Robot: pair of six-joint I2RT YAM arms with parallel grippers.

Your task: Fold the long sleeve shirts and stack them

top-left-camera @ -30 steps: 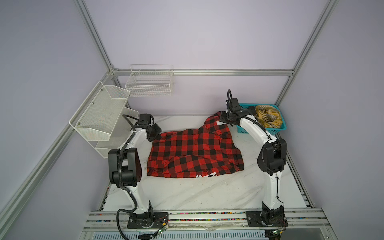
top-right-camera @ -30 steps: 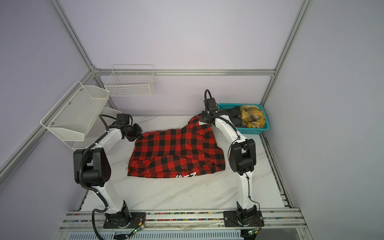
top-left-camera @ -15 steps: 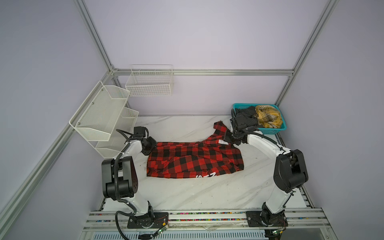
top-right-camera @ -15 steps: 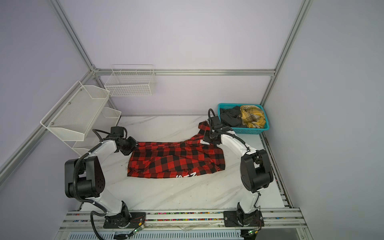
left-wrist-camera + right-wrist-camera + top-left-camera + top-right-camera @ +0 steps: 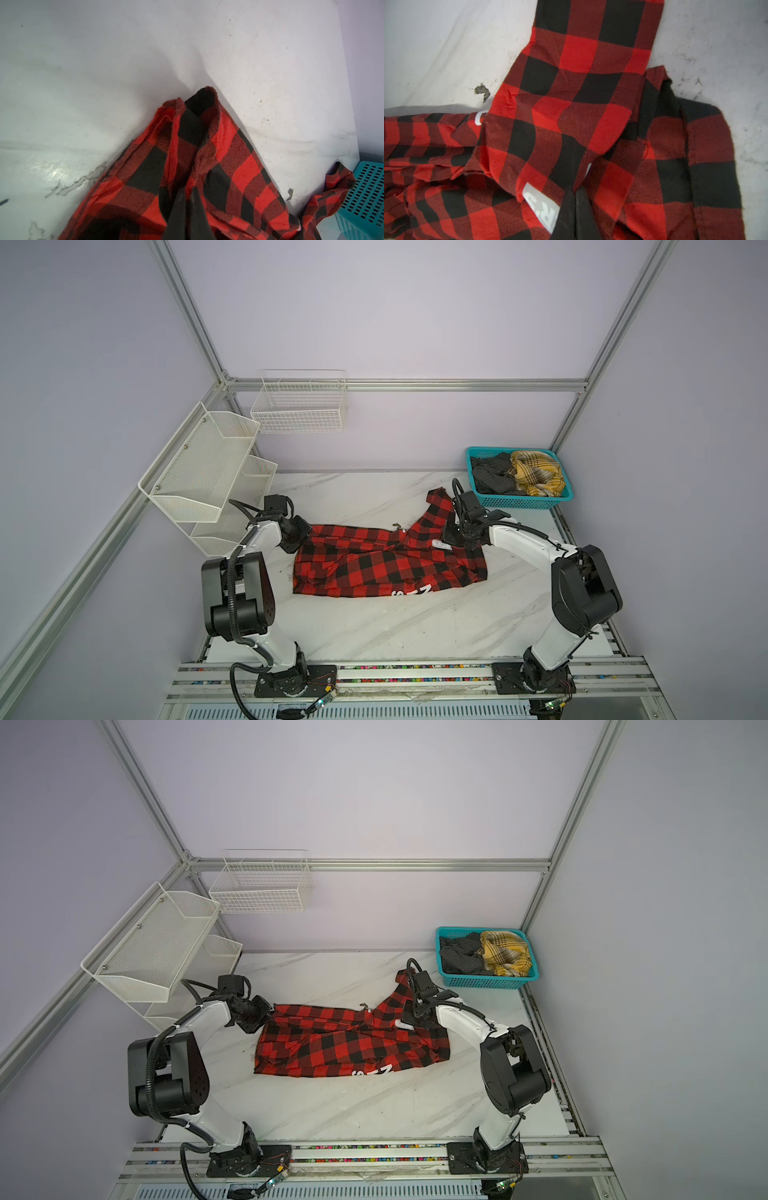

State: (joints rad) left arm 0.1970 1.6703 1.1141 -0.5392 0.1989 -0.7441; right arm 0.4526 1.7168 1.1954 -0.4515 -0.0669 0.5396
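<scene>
Now that both arms have dropped since a second ago, the red-and-black shirt lies flatter on the table. I see both arms low with elbows bent. The left gripper pinches the shirt's far left corner, and the right gripper is clamped on cloth beside the sleeve.
</scene>
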